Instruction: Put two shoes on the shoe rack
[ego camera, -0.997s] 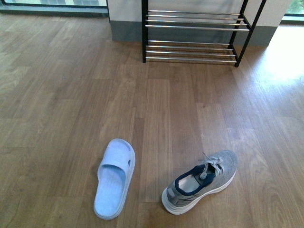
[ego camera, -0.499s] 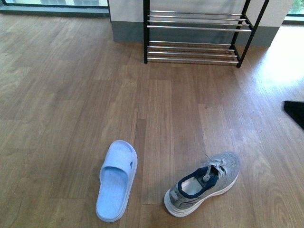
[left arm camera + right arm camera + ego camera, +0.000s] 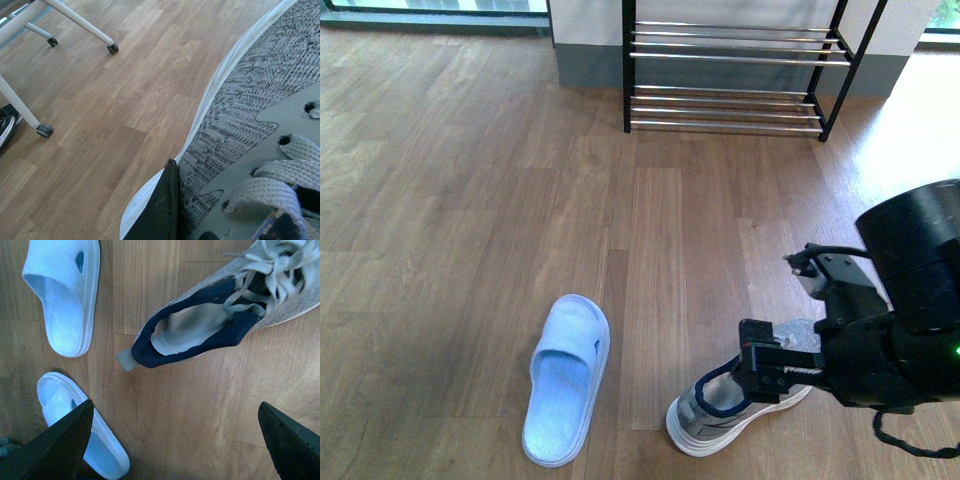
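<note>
— Sneaker (image 3: 698, 420) position?
— On floor (image 3: 470, 200), low and to the robot's right. Heel near, toe angled away to its right. Rack (image 3: 730, 58) well apart, at far side of room. Slide (image 3: 565, 380) to sneaker's left, not touching.
— Nearer arm?
— Right. Right gripper (image 3: 175, 409) hangs over heel end, fingers (image 3: 55, 445) spread wide, nothing held. Wrist camera: navy collar (image 3: 145, 356) just beyond the gap, and shoe's length runs slantwise to the line between fingers. My guess is that some wrist turn is needed before a drop onto the collar.
— Other shoe?
— Second sneaker (image 3: 250, 100) fills left wrist camera, knit and laces close up. Left gripper (image 3: 170, 200): one dark finger (image 3: 160, 217) lies against sole edge. Other finger out of frame, but gripper is shut. Left arm absent from front camera.
— Hidden?
— Right arm covers sneaker's toe and laces from front. Rack's top is cut off. Second slide (image 3: 80, 440) shows only at right wrist.
</note>
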